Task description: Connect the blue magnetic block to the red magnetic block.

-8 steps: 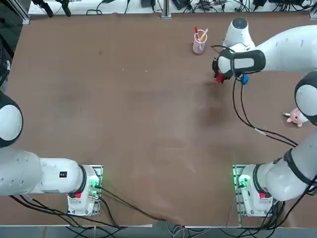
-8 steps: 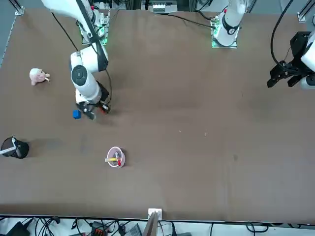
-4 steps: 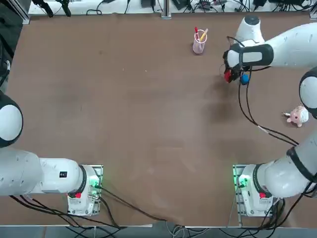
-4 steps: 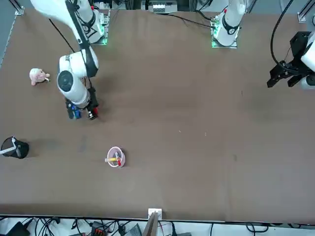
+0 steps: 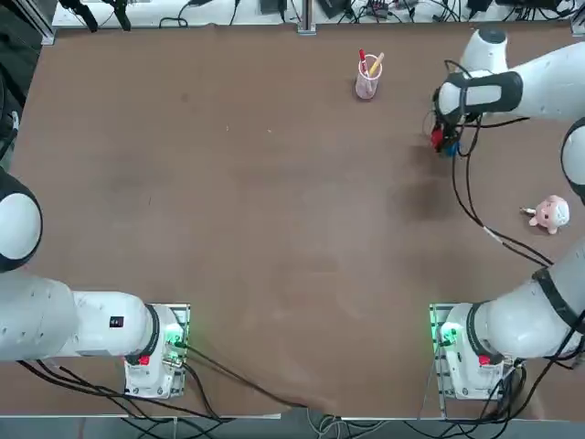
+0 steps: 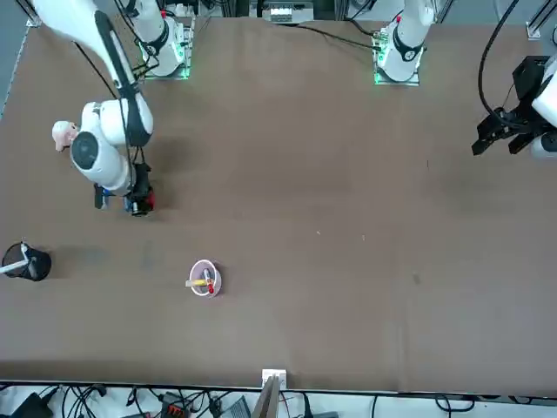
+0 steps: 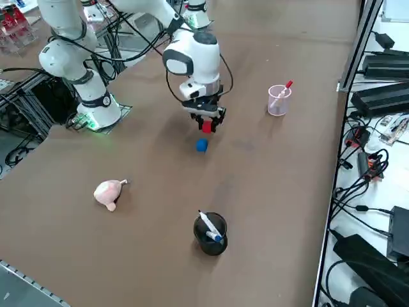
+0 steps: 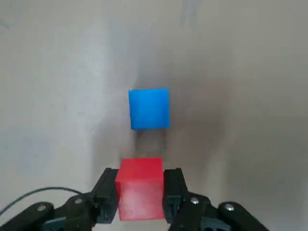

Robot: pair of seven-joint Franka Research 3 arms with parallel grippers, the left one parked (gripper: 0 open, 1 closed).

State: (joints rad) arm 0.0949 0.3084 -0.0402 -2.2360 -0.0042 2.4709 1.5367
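My right gripper is shut on the red magnetic block, a small plain cube pinched between the two black fingers. The blue magnetic block lies on the brown table just beyond the red one, with a small gap between them. In the top view the right gripper is at the far right of the table, the red block right beside the blue block. From the side the red block hangs slightly above the table, close to the blue block.
A clear pink cup with pens stands at the far edge, to the left of the gripper. A pink plush toy lies near the right edge. A black cup with pens stands on the right side, beyond the toy.
The right arm has carried the red block to the right in the top view, from a spot left of the blue block to right beside it. The blue block has stayed put.
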